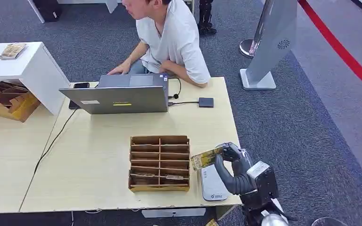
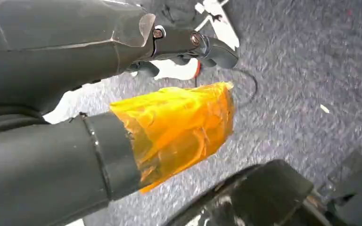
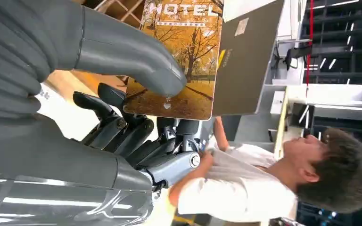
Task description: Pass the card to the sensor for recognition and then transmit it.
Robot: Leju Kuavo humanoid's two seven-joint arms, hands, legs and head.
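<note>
One hotel card (image 1: 206, 158) is pinched in the right robot hand (image 1: 231, 157), its long axis pointing left toward the wooden card box (image 1: 160, 163), held well above the grey sensor pad (image 1: 212, 184) on the surface (image 1: 99, 160).

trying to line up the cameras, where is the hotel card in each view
Head view: the card is held by the right hand well above the grey sensor pad, right of the wooden organizer.
Left wrist view: not in it.
Right wrist view: the card is pinched under the thumb, top centre.
Shared landmark: the laptop, also behind the card in the right wrist view.
</note>
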